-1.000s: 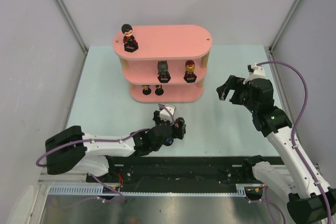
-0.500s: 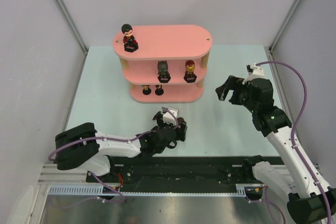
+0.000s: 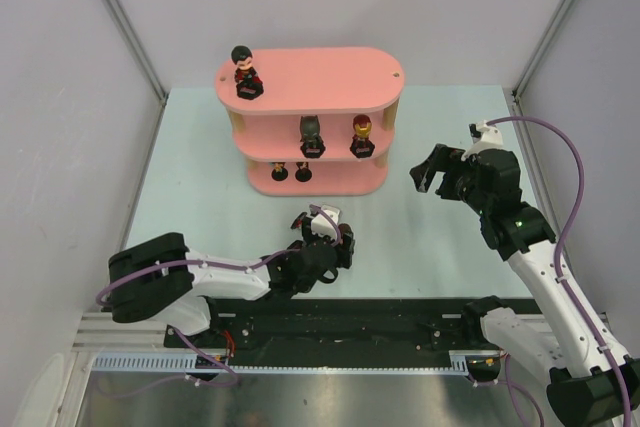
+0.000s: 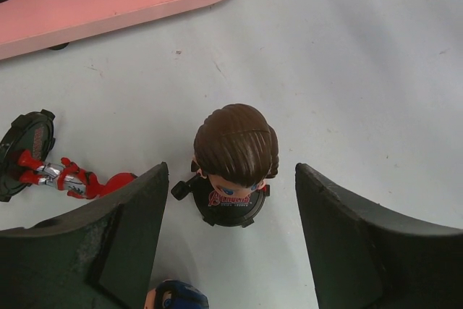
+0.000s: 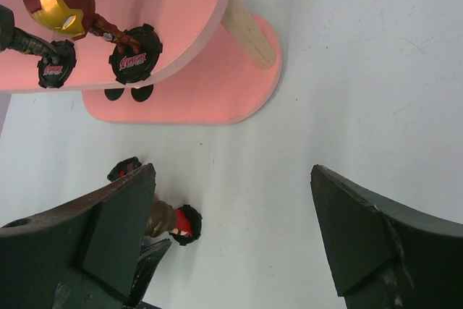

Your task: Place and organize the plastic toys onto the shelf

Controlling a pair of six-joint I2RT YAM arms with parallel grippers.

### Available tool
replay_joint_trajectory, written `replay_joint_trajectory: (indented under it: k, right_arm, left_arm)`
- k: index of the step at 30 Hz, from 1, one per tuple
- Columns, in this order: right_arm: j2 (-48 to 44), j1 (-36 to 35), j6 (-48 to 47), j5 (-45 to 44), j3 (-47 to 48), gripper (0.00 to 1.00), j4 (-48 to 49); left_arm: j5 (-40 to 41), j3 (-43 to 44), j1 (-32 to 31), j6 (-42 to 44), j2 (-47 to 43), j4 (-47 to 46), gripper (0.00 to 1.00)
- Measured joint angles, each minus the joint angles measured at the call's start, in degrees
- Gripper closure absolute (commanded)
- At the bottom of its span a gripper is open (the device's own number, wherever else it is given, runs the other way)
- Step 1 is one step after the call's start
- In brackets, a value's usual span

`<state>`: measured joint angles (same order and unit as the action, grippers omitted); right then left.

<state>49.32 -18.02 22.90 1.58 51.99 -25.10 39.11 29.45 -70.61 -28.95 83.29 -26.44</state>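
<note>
**Shelf part filled, three figurines left on the table**

The pink shelf [image 3: 320, 75] stands at the far middle of the table [image 3: 195, 182]. On its top tier, at the left end, is a dark-haired figurine [image 3: 243, 70]. The middle tier carries a black-headed figurine [image 3: 311, 134] and a red-gold figurine [image 3: 362, 133] side by side. Two small dark items [image 3: 291, 173] sit on the bottom tier, too small to identify.

Three toys remain on the table in front of the shelf. A brown-haired figurine [image 4: 235, 157] stands upright on its black base. A red figurine [image 4: 65, 176] lies tipped on its side just beside it. A blue-headed figurine [image 4: 177, 297] barely shows at the bottom edge of the left wrist view.

The left gripper [image 4: 230, 179] has its jaws wide, straddling the brown-haired figurine without touching it. The right gripper [image 3: 437, 169] hovers right of the shelf, jaws wide and empty.

The task looks roughly half done. A grasp of the brown-haired figurine seems next, and the red one will need righting.
</note>
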Motion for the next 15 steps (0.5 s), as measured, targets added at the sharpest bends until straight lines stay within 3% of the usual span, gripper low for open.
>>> replay_joint_trajectory:
  k: [15]
  right_arm:
    - [0.1, 0.0, 0.0, 0.0, 0.0, 0.06, 0.0]
  left_arm:
    - [0.0, 0.0, 0.0, 0.1, 1.1, -0.8, 0.43]
